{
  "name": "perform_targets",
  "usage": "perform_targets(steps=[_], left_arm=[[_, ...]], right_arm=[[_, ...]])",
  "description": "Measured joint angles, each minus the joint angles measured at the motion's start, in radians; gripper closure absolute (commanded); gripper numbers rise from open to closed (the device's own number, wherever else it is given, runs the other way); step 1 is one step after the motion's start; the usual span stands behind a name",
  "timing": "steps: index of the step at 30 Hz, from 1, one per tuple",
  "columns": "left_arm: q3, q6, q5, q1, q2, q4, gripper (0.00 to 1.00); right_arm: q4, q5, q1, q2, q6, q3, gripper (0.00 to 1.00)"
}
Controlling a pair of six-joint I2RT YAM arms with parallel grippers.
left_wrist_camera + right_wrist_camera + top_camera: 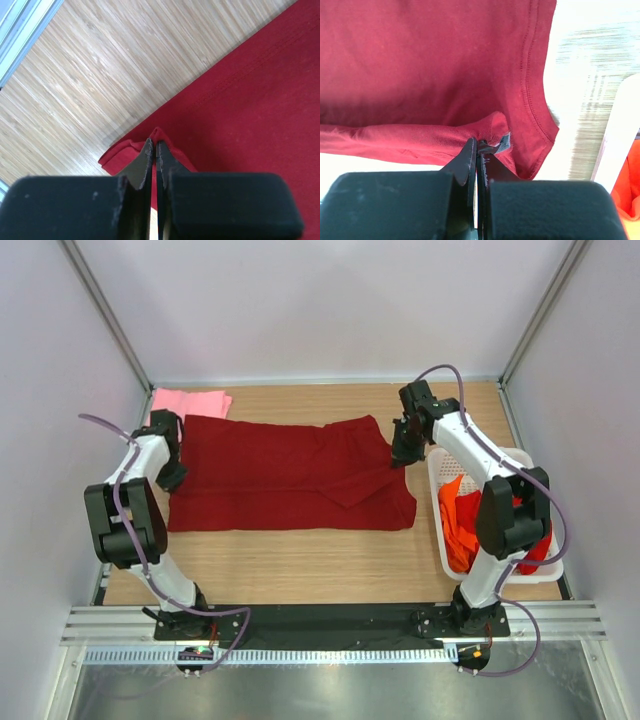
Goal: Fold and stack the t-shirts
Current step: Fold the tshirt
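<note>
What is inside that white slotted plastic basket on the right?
Crumpled cloth: an orange t-shirt and a bright red t-shirt. The right arm covers the basket's middle, so anything beneath them is hidden.

Tabletop [300, 560]: light bamboo-grain wood, matte. It runs ahead and left of the left fingers [146, 162], out to an aluminium frame rail [20, 30] at far upper left. Right of the right fingers [468, 160] the wood is washed out by glare. Plain pale walls [320, 300] on three sides, aluminium posts [100, 310] in the back corners. Black base plate [330, 623] and slotted rail [330, 652] at near edge, sheet metal [330, 692] beyond. Light bright, even.
</note>
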Motion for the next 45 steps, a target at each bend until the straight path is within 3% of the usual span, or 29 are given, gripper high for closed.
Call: perform_targets(steps=[29,31,34,35,38,39,41,45], left_arm=[[0.094,0.031,0.002,0.0,0.162,0.002,0.89],[0.105,0.031,0.003,0.0,0.179,0.002,0.84],[0.123,0.037,-0.001,0.0,0.197,0.0,0.64],[0.135,0.038,-0.008,0.0,0.2,-0.007,0.48],[0.195,0.034,-0.053,0.0,0.207,-0.052,0.24],[0.211,0.037,-0.066,0.0,0.204,-0.061,0.22],[0.232,0.031,-0.089,0.0,0.187,-0.069,0.21],[0.197,0.028,-0.054,-0.002,0.093,-0.076,0.38]], right_arm=[[0.026,-0.019,-0.002,0.164,0.015,0.039,0.99],[0.026,-0.014,-0.002,0.175,0.015,0.049,0.99],[0.025,-0.004,-0.003,0.195,0.015,0.074,0.98],[0.024,-0.001,-0.004,0.207,0.015,0.091,0.96],[0.023,0.008,-0.008,0.261,0.017,0.157,0.82],[0.023,0.012,-0.009,0.278,0.016,0.174,0.77],[0.017,0.032,-0.011,0.32,0.016,0.217,0.61],[-0.006,0.055,-0.012,0.345,0.007,0.245,0.35]])
